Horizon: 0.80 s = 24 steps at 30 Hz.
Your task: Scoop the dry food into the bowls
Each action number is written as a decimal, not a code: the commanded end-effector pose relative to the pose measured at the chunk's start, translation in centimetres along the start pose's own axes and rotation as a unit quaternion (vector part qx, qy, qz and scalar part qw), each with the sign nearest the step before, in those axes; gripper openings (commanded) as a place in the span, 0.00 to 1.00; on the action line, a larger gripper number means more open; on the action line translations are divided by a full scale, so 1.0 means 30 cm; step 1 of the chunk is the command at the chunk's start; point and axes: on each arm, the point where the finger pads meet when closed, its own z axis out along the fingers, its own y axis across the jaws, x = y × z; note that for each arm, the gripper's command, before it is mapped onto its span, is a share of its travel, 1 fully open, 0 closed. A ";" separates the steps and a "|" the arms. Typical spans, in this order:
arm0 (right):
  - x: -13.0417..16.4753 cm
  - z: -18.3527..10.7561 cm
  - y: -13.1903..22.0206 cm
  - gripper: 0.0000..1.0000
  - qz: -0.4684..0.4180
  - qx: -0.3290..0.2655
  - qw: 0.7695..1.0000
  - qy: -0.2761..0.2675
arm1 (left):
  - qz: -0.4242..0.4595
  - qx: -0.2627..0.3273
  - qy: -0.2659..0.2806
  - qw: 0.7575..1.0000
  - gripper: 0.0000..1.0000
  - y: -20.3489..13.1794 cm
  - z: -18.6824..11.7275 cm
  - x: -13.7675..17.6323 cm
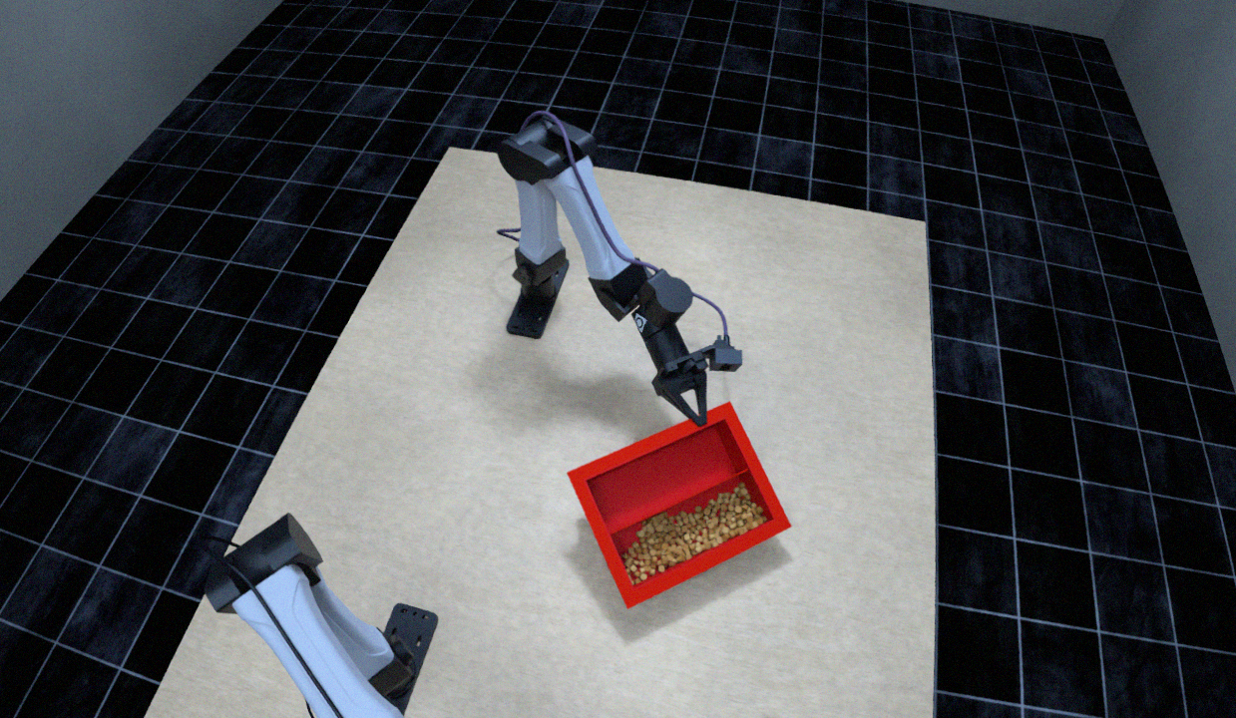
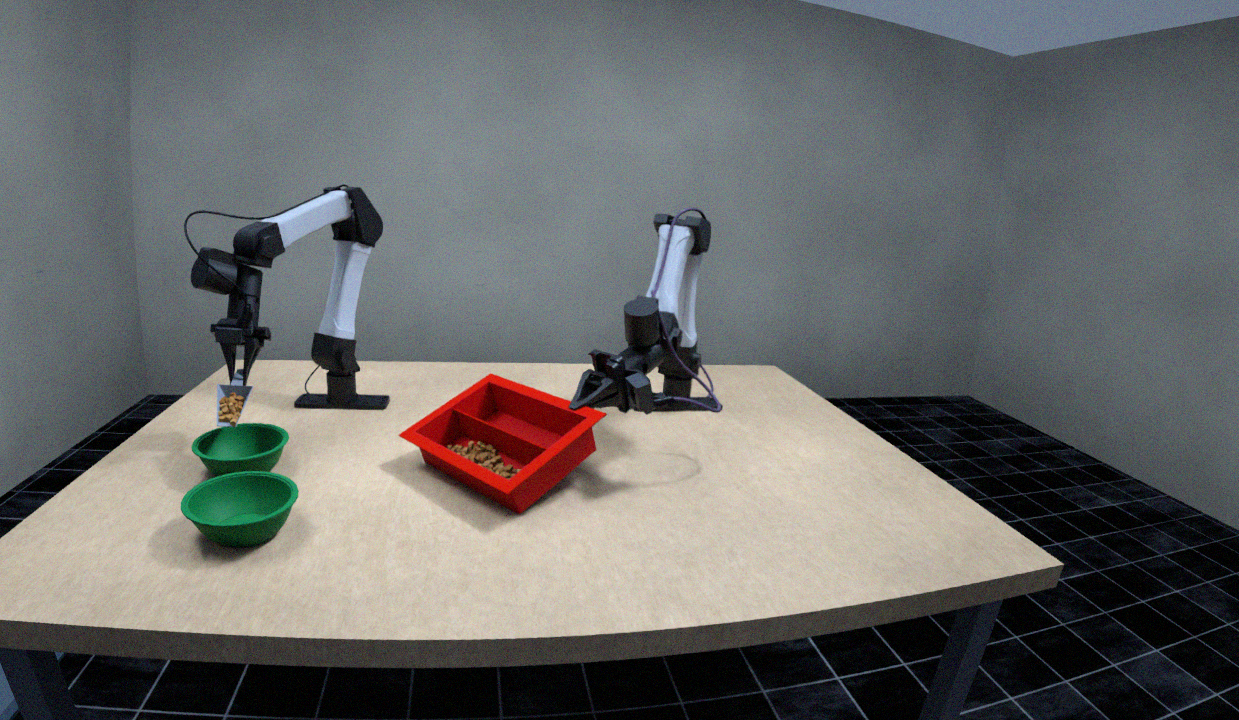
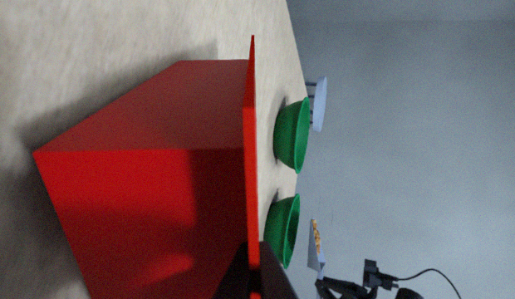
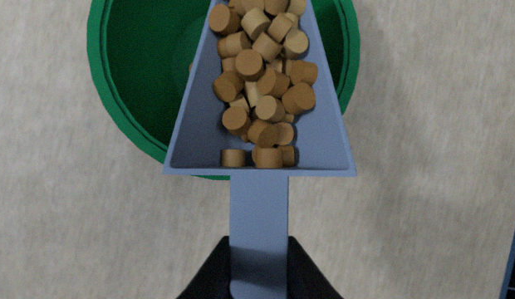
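Blue-grey, the scoop (image 2: 234, 404) (image 3: 315, 245) (image 4: 259, 199), heaped with brown food pieces, is at the left of the exterior view, above the farther green bowl (image 2: 239, 447) (image 3: 282, 230) (image 4: 133, 75). The right gripper (image 2: 239, 380) (image 4: 257, 248) is clamped on its handle. The nearer green bowl (image 2: 239, 508) (image 3: 291, 135) stands upright at lower left. At centre, the red box (image 1: 597, 539) (image 2: 551, 474) (image 3: 137, 187) tilts on the table (image 1: 836, 446) (image 2: 695, 555), food gathered in one compartment. The left gripper (image 1: 700, 421) (image 2: 574, 407) (image 3: 255, 255) has its fingers together, pinching the box's rim.
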 end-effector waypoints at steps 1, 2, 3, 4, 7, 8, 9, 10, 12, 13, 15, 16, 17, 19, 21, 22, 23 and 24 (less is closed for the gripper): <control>-0.023 -0.027 -0.031 0.00 -0.019 0.011 1.000 -0.004 | 0.029 0.060 0.007 0.998 0.00 -0.159 -0.011 0.008; -0.025 -0.029 -0.033 0.00 -0.022 0.012 1.000 -0.004 | 0.029 0.060 0.007 0.998 0.00 -0.159 -0.011 0.008; -0.025 -0.030 -0.035 0.00 -0.025 0.012 1.000 -0.003 | 0.029 0.060 0.007 0.998 0.00 -0.159 -0.011 0.008; -0.025 -0.028 -0.037 0.00 -0.028 0.011 1.000 -0.001 | 0.029 0.060 0.007 0.998 0.00 -0.159 -0.011 0.008; -0.047 -0.049 -0.041 0.00 -0.033 0.021 0.999 -0.019 | 0.029 0.060 0.007 0.998 0.00 -0.159 -0.011 0.008; -0.042 -0.056 -0.035 0.00 -0.035 0.019 0.999 -0.016 | 0.029 0.060 0.007 0.998 0.00 -0.159 -0.011 0.008; -0.032 -0.030 -0.042 0.00 -0.035 0.012 0.999 -0.002 | 0.029 0.060 0.007 0.998 0.00 -0.159 -0.011 0.008; -0.035 -0.030 -0.047 0.00 -0.039 0.015 0.999 -0.002 | 0.029 0.060 0.007 0.998 0.00 -0.159 -0.011 0.008; -0.033 -0.036 -0.045 0.00 -0.046 0.013 0.999 0.001 | 0.029 0.060 0.007 0.998 0.00 -0.159 -0.011 0.008; -0.034 -0.034 -0.046 0.00 -0.049 0.012 0.999 0.003 | 0.029 0.060 0.007 0.998 0.00 -0.159 -0.011 0.008; -0.040 -0.034 -0.052 0.00 -0.057 0.014 0.998 0.003 | 0.029 0.060 0.007 0.998 0.00 -0.159 -0.011 0.008; -0.038 -0.036 -0.050 0.00 -0.060 0.012 0.998 0.006 | 0.029 0.060 0.007 0.998 0.00 -0.159 -0.011 0.008; -0.039 -0.037 -0.051 0.00 -0.064 0.012 0.998 0.006 | 0.029 0.060 0.007 0.998 0.00 -0.159 -0.011 0.008; -0.042 -0.036 -0.054 0.00 -0.071 0.012 0.997 0.008 | 0.029 0.060 0.007 0.998 0.00 -0.159 -0.011 0.008; -0.045 -0.037 -0.055 0.00 -0.078 0.011 0.997 0.010 | 0.029 0.060 0.007 0.998 0.00 -0.159 -0.011 0.008; -0.045 -0.037 -0.055 0.00 -0.078 0.011 0.997 0.010 | 0.029 0.060 0.007 0.998 0.00 -0.159 -0.011 0.008; -0.045 -0.037 -0.055 0.00 -0.078 0.011 0.997 0.010 | 0.029 0.060 0.007 0.998 0.00 -0.159 -0.011 0.008; -0.055 -0.052 -0.059 0.00 -0.082 0.017 0.996 0.002 | 0.029 0.060 0.007 0.998 0.00 -0.159 -0.011 0.008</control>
